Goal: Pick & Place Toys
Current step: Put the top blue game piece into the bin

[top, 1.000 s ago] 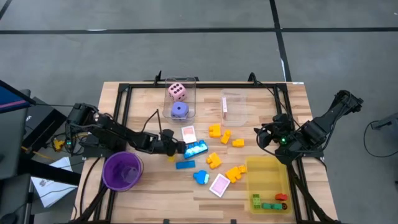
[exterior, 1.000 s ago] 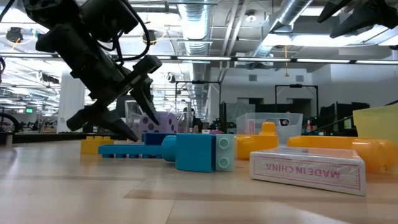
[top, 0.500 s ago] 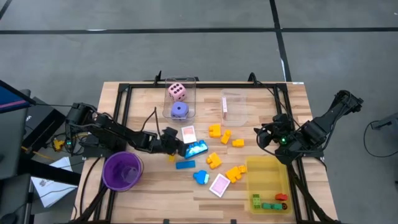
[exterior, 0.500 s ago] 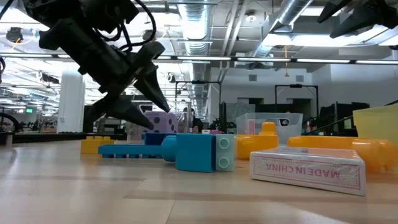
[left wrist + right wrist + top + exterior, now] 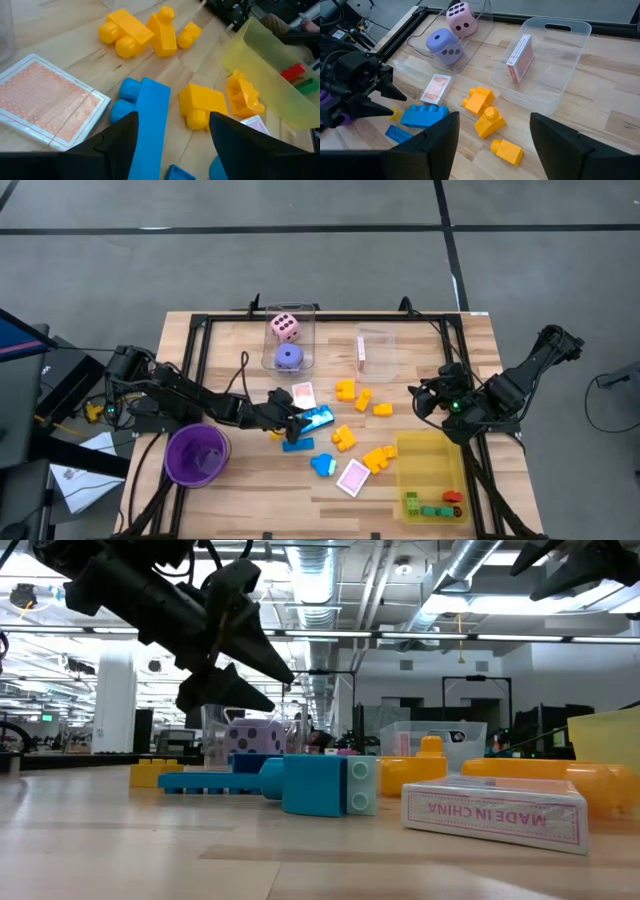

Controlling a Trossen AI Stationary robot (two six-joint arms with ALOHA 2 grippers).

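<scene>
The left claw (image 5: 298, 420) hangs over the middle of the table (image 5: 240, 480), its two dark fingers (image 5: 117, 142) spread apart and pinching nothing. Between those fingers, seen from the left wrist, lies a light blue block (image 5: 145, 120) on the wood; the fingers stand clear above it, as the low view shows the claw (image 5: 270, 680) raised off the table surface. Just beside this block lies a pink-white card (image 5: 47, 102), flat, and a thin dark blue block (image 5: 297, 445) lies a little nearer the front edge.

The right claw (image 5: 418, 402) waits near the table's right edge, above the far end of the yellow tray (image 5: 405, 465), its fingers (image 5: 432, 140) parted and empty.

The toys are scattered over the table's middle: yellow blocks (image 5: 360, 398) toward the centre, an orange-yellow block (image 5: 378, 457) touching the tray's left wall, a second card (image 5: 353, 477) near the front edge, and a blue piece (image 5: 322, 466) just beside it. A pink die (image 5: 285, 328) and a purple die (image 5: 289, 357) sit inside a clear box (image 5: 310, 315) at the back edge; another clear box (image 5: 385, 345) holds a card pack (image 5: 520, 57) standing on edge. Small green and red blocks (image 5: 435, 506) lie in the tray's front end. A purple cup (image 5: 196, 455) stands near the front left corner.
</scene>
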